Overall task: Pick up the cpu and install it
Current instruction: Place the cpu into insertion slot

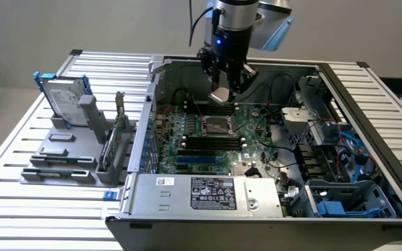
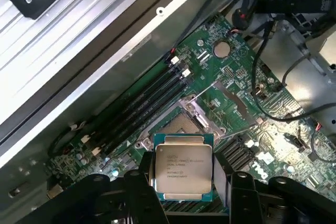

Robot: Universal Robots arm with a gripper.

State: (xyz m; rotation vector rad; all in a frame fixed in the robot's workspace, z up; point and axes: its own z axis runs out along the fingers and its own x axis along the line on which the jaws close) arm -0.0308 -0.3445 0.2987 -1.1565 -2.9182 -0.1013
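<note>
My claw [image 1: 224,89] is clenched on the cpu [image 2: 182,167], so I am holding it up in the air. It is a small flat square chip with a silver top and some tiny writing on it. My black fingers [image 2: 140,186] press on two of its sides. The cpu hangs inside the open computer case [image 1: 257,235], over the green board [image 1: 253,133] on the case floor, close to the far wall of the case. It is not touching the board. The square socket [image 1: 215,125] with its metal frame lies on the board just below the cpu and a little nearer to the front of the case. Long black memory slots [image 1: 213,141] lie beside the socket. A round silver battery [image 2: 222,50] sits on the board farther off. The case stands on a desk [image 1: 19,209] made of silver slats. Near the desk's edge at the exterior view's left, a grey stand [image 1: 61,157] holds a hard drive [image 1: 67,102] upright, right beside the case.
</note>
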